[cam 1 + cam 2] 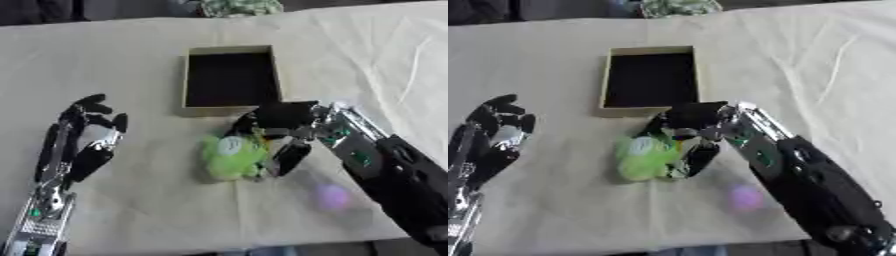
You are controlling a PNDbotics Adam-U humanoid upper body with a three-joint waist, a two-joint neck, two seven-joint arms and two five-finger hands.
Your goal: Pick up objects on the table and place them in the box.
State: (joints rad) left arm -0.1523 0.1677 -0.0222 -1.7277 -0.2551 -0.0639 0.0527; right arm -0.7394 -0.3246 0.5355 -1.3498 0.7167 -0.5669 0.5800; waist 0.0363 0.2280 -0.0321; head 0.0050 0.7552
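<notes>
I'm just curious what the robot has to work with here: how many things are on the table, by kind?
Green soft toy: 1, under the right hand
Open box: 1, dark inside
Robot hands: 2, left hand idle
Total: 4

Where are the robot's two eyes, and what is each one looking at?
Left eye view: sits in the robot's head, looks down at the table; shows the left hand and right hand, box near the middle.
Right eye view: sits beside it in the head, looking down the same way; the left hand is nearer the picture's edge.
Both show: the open box, and the right hand's fingers curled around a green toy just in front of the box.
</notes>
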